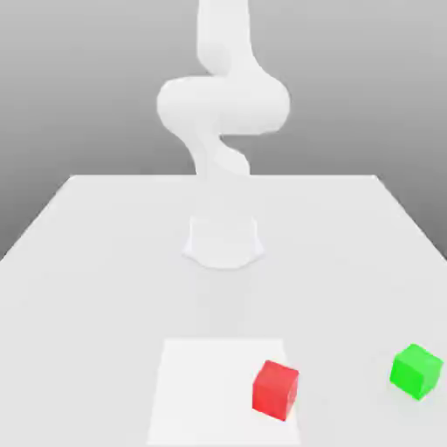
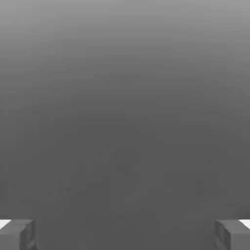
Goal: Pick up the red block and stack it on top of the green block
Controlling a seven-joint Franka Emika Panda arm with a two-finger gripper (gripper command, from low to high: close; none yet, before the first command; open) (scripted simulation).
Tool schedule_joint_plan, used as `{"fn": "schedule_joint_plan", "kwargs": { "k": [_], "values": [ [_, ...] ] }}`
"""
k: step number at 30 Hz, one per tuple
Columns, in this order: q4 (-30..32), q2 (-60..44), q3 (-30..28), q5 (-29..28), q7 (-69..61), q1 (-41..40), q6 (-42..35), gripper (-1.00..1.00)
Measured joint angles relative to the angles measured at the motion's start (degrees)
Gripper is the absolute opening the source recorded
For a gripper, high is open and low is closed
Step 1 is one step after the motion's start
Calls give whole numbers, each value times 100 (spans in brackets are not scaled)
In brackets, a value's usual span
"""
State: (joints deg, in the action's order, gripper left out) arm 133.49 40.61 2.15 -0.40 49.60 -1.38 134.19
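Observation:
The red block [image 1: 276, 389] is a small plain cube resting on the near part of the table, on the right corner of a paler square patch [image 1: 209, 384]. The green block [image 1: 416, 370] sits apart from it, further toward the exterior view's right, near the table's side edge. In the hand view my gripper [image 2: 125, 234] is open, its two fingertips [image 2: 17, 234] far apart with nothing between them, facing plain grey background. The white arm [image 1: 223, 105] rises at the table's far middle, folded up above its base.
The arm's round base [image 1: 223, 241] stands on the white table [image 1: 105, 262] at its middle. The table's near edge lies out of view in front of both blocks.

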Motion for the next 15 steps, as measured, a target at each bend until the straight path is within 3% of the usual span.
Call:
{"fn": "schedule_joint_plan", "kwargs": {
  "k": [15],
  "values": [
    [1029, -3158, 977, -449, 2417, -474, 1444, 0]
  ]
}}
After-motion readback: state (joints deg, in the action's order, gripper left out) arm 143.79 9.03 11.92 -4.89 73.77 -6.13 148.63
